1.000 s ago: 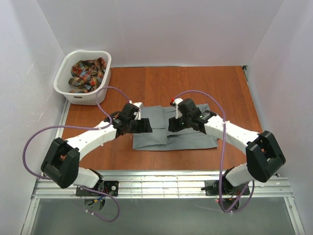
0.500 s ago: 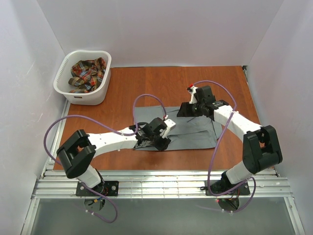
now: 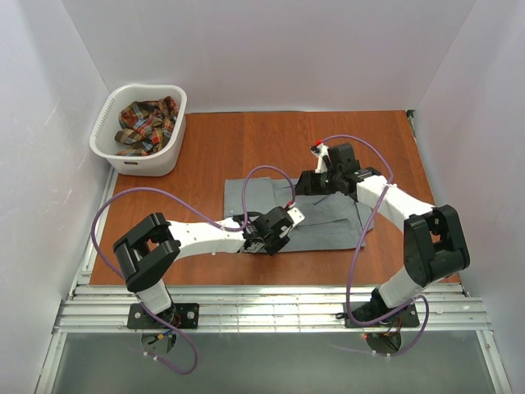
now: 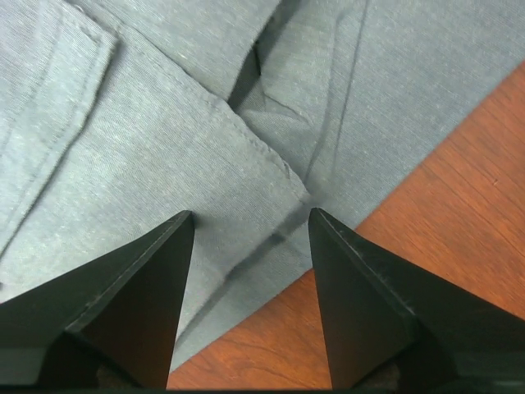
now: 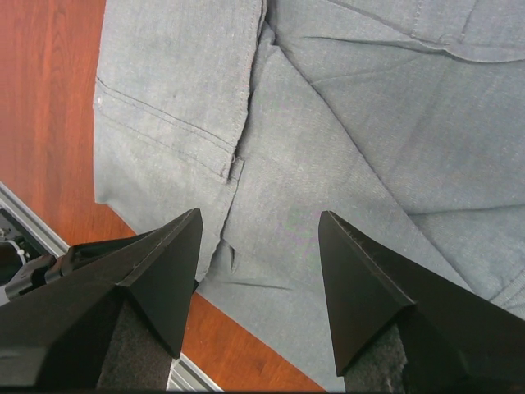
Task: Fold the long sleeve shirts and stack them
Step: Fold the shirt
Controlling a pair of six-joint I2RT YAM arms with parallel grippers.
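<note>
The grey shirt [image 3: 324,231] lies flat under the left claw [image 4: 250,218] and right claw [image 5: 261,218] (both spread, empty).

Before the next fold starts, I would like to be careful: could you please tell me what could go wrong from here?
1. The left gripper straddles the near edge of the grey shirt, where a folded flap overlaps. Closing there may catch only one layer and pull the fold apart.
2. The right gripper is open over the shirt's other side, so an uneven lift could skew the cloth.
</note>
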